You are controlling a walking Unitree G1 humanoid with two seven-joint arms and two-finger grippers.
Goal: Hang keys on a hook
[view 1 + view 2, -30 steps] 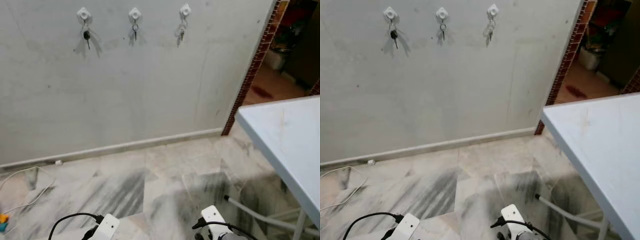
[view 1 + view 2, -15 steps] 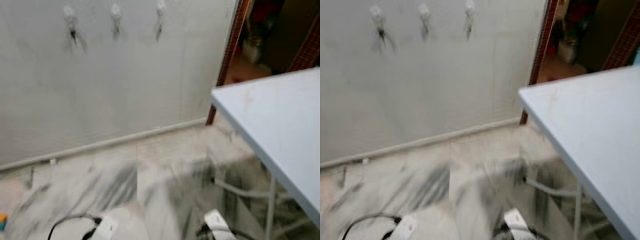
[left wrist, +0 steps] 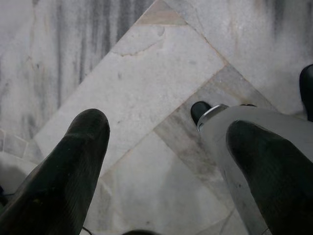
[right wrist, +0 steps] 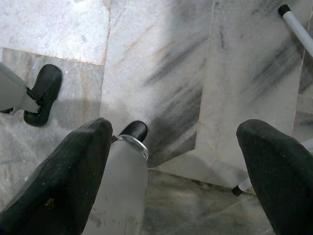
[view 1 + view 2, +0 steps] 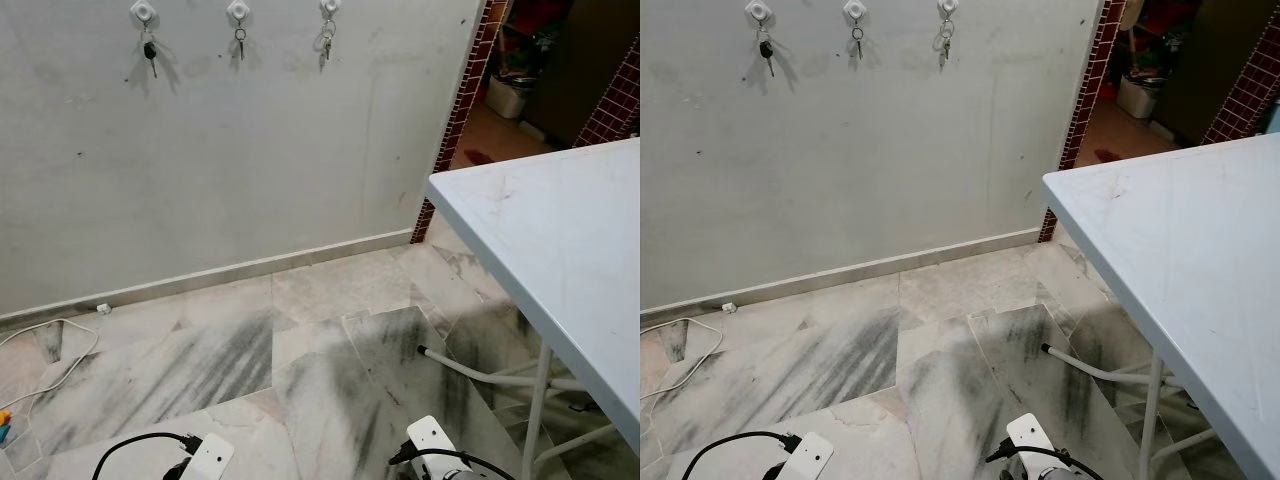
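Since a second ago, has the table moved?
No. The table only slid left in view along with the wall and hooks; the camera turned.

White hooks (image 5: 238,9) on a pale grey wall (image 5: 250,150); floor (image 5: 300,370) of white marble streaked dark grey; pale blue table (image 5: 560,250) with white legs (image 5: 540,420); red-brown tiled pillar (image 5: 465,100); white cable (image 5: 60,360); black fingers (image 3: 68,171)
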